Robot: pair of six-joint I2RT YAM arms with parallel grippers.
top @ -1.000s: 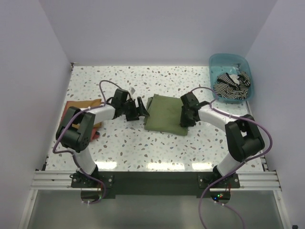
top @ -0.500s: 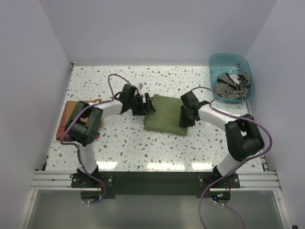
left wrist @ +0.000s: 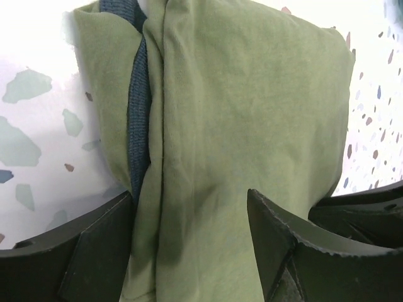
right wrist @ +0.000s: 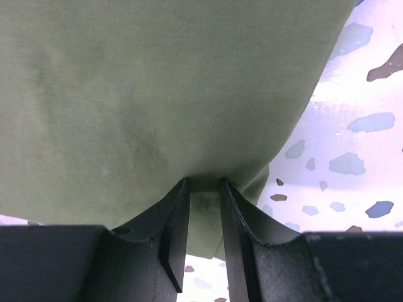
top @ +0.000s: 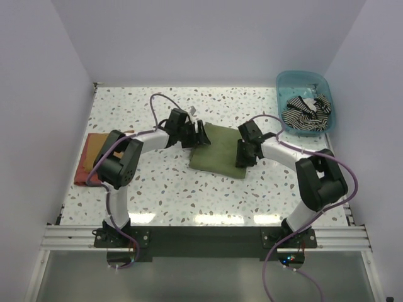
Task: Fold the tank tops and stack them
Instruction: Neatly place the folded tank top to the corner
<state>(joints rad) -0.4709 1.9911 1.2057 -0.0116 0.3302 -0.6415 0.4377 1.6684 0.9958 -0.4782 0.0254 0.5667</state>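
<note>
In the middle of the speckled surface (top: 164, 185), seen from above, the olive tank top (top: 218, 150) lies folded into a rough rectangle. The left gripper (top: 200, 134) is now at its upper left edge. A second ago it hung further left and nearer, clear of the cloth, and the arm has swung in since. With that arm gone from over it, a folded red-and-orange cloth (top: 88, 165) at the left edge shows more fully. The right gripper (top: 242, 155) sits on the olive top's right edge, about where it was before. At the far right corner a teal bin (top: 302, 77) holds the striped tank top (top: 306, 112), crumpled and unmoved. Plain pale walls (top: 208, 38) close in the surface on three sides.

From the left wrist, the gripper's two dark fingers (left wrist: 101, 251) stand spread wide apart, with the olive cloth (left wrist: 252, 113) running down between them. A band of navy trim (left wrist: 137, 119) shows in a lengthwise fold near the left side. Pale surface with grey-green flecks lies beyond the cloth on both sides.

From the right wrist, the fingers (right wrist: 173, 233) are drawn nearly together, pinching a small tuck of the olive fabric (right wrist: 157, 88) at its edge. The rest of the cloth spreads out smooth ahead. Speckled surface (right wrist: 352, 157) shows to the right.
</note>
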